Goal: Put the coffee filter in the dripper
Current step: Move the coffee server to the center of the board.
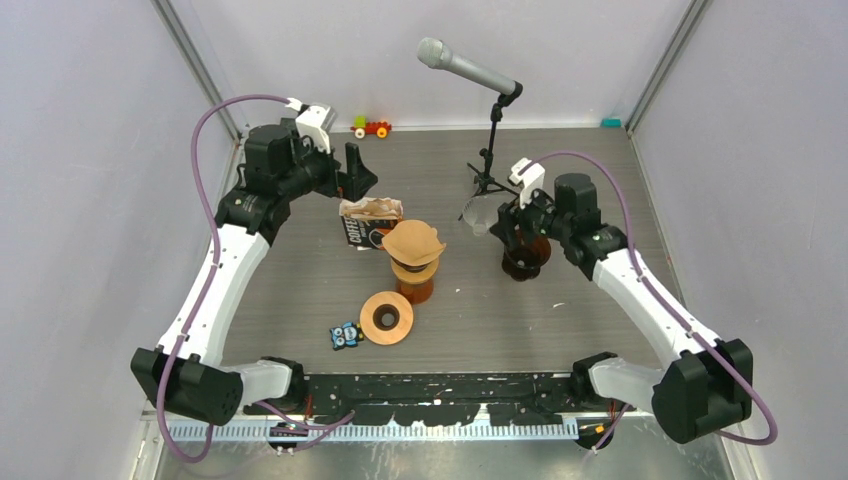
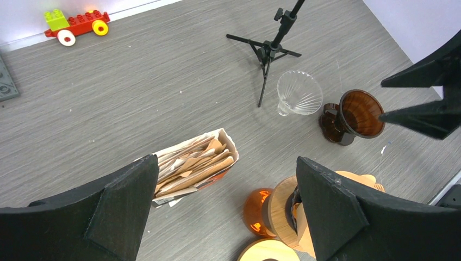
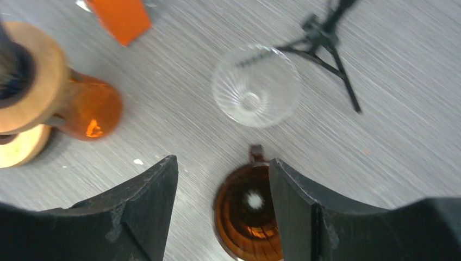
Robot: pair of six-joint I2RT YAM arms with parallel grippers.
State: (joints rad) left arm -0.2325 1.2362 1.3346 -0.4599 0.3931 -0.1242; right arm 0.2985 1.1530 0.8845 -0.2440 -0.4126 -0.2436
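A brown paper coffee filter rests on top of a wood-collared dripper standing on an amber glass base at mid-table. In the left wrist view its edge shows behind a finger. My left gripper hangs open above an open box of brown filters, with nothing between its fingers. My right gripper is open just above a dark amber dripper. Its right finger overlaps that dripper's rim and its left finger is clear of it.
A clear glass dripper lies next to the amber one, by the tripod of a microphone stand. A loose wooden ring and a small blue object lie in front of the wood-collared dripper. A toy car sits at the back wall.
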